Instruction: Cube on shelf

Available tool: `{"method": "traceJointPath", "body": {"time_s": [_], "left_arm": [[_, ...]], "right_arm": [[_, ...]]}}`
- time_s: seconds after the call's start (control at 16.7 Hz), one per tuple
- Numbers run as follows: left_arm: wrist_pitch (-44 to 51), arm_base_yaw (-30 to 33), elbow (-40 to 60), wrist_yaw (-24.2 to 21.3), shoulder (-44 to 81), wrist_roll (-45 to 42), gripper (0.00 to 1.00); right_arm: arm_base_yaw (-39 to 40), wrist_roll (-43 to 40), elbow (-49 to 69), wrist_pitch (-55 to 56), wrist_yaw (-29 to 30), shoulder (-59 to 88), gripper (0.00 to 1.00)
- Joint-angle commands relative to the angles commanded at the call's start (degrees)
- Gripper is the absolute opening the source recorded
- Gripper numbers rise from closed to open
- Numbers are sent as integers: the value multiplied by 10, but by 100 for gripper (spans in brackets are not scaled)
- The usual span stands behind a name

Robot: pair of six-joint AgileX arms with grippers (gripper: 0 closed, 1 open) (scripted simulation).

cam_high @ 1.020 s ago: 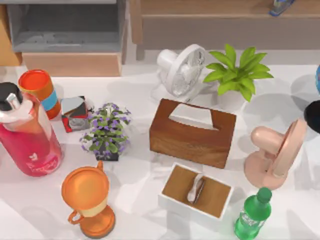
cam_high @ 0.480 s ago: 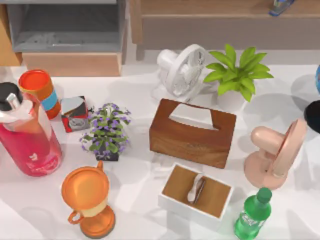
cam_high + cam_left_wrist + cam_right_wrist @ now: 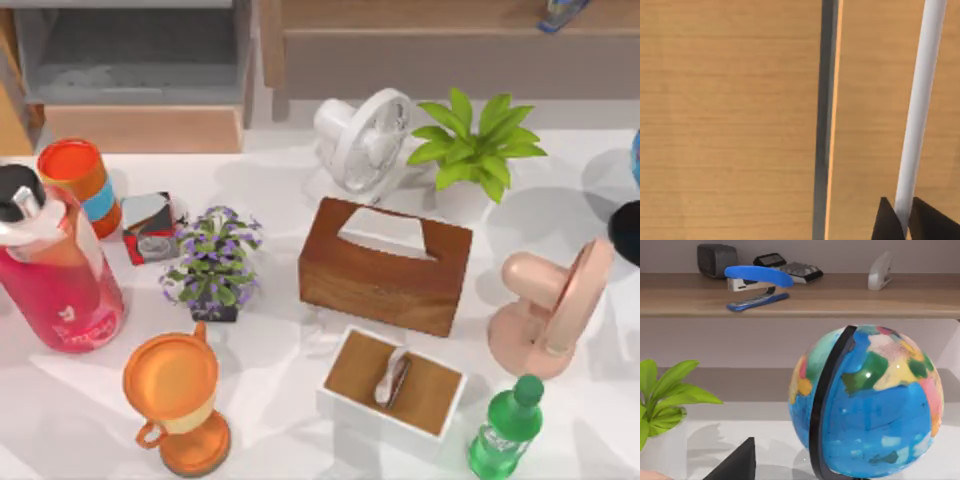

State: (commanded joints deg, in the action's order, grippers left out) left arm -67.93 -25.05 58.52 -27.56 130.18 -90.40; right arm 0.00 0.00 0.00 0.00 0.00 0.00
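Two claws: left claw [image 3: 905, 226] gripping a pale bar handle before wooden panels [image 3: 730, 125], right claw [image 3: 736, 465] near globe [image 3: 875, 400], shelf [image 3: 840, 296] well beyond.

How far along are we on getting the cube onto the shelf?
Done: nothing I can confirm. The long light-brown wooden shelf carries a blue stapler and dark desk gadgets. In hand: the left tool faces a wooden panel up close, and the right tool faces a blue globe; the left one grips a pale bar handle. Left: pick up the cube and set it on that shelf.
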Motion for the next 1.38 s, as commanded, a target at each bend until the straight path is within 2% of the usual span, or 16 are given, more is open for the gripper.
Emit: {"method": "traceJointPath", "body": {"time_s": [0.18,0.6,1.08,1.38], "left_arm": [[-32,-14,-45,-12,-26,-1,0],[-42,-17,-56,-19,-33,-2,0],[-113,-66,-184,-66,-88,-5,0],[-114,-66,-185,-68,-88,-6,0]], "right_arm": [[0,0,0,0,0,0,100],[0,0,0,0,0,0,100],[0,0,0,0,0,0,100],[0,0,0,0,0,0,100]]}}
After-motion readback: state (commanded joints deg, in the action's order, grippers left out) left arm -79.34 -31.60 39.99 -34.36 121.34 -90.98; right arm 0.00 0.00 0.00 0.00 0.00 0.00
